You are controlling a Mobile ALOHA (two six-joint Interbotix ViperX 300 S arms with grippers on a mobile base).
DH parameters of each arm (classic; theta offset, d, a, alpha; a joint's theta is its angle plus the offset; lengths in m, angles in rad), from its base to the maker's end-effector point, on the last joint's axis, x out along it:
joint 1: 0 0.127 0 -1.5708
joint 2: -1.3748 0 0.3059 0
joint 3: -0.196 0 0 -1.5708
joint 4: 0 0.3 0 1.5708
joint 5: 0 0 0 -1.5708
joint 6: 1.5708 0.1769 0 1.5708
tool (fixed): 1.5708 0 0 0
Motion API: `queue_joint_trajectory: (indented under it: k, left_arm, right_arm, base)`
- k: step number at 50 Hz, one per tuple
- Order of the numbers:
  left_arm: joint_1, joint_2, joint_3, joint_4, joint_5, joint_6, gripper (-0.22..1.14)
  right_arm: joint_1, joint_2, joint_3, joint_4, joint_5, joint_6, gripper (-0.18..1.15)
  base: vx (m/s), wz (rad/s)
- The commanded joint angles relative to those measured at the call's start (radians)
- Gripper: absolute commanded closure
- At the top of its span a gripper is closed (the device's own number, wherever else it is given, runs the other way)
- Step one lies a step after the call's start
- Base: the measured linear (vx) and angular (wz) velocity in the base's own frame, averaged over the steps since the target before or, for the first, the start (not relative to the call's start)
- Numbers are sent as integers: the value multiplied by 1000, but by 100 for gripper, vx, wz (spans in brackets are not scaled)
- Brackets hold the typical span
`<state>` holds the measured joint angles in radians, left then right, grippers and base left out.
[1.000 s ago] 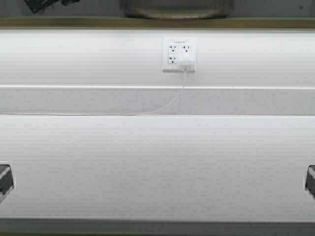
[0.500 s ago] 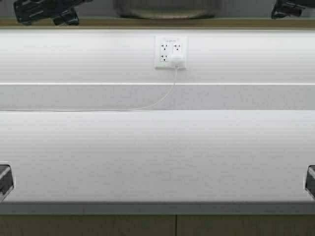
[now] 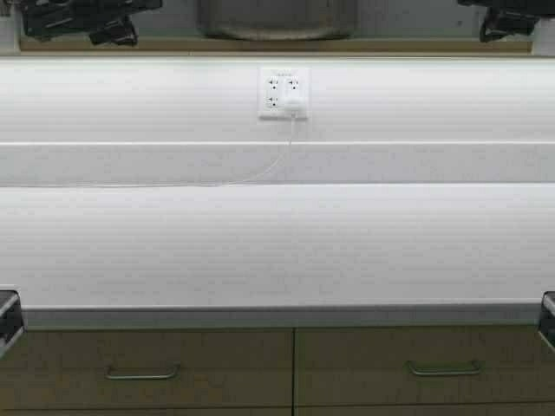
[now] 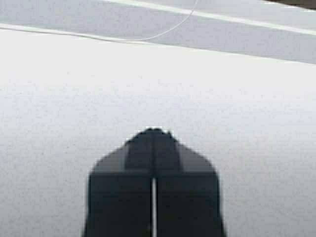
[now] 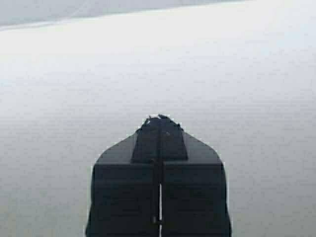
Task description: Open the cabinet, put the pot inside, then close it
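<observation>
**High view: bare counter, both grippers shut**

High view shows the white counter (image 3: 277,243) running edge to edge, its front lip above two drawers (image 3: 147,364). Pot (image 3: 276,19) sits at the top edge, above the outlet (image 3: 283,94). Left gripper (image 4: 154,132) and right gripper (image 5: 159,118) hover level over the counter, jaws pressed together, holding nothing.

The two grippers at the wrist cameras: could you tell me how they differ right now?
Little differs. The left gripper hangs over white countertop with a thin white cable beyond it; the right gripper sees countertop with a grey strip and a faint bit of the cable beyond it. Both are dark, shut, and holding nothing.
</observation>
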<state>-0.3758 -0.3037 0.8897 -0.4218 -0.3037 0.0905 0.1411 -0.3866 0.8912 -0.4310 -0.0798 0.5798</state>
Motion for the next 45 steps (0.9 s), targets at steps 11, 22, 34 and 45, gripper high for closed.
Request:
queue_joint_trajectory:
  k: [11, 22, 34, 45]
  left_arm:
    - [-2, -12, -26, 5, -25, 15, 88]
    - [-2, -34, -28, 5, -21, 15, 88]
    - [118, -46, -48, 5, 12, 28, 88]
    - [356, -87, -109, 9, 132, 100, 88]
  right_arm:
    - [-2, 46, -43, 0, -18, -3, 90]
    - [-2, 48, -29, 0, -17, -15, 90]
    - [-8, 54, -101, -3, 38, -58, 90]
    - [-124, 31, -207, -5, 123, -150, 90]
  base:
    - [-29, -1]
    - [-32, 2]
    - [-27, -6]
    - [-24, -9]
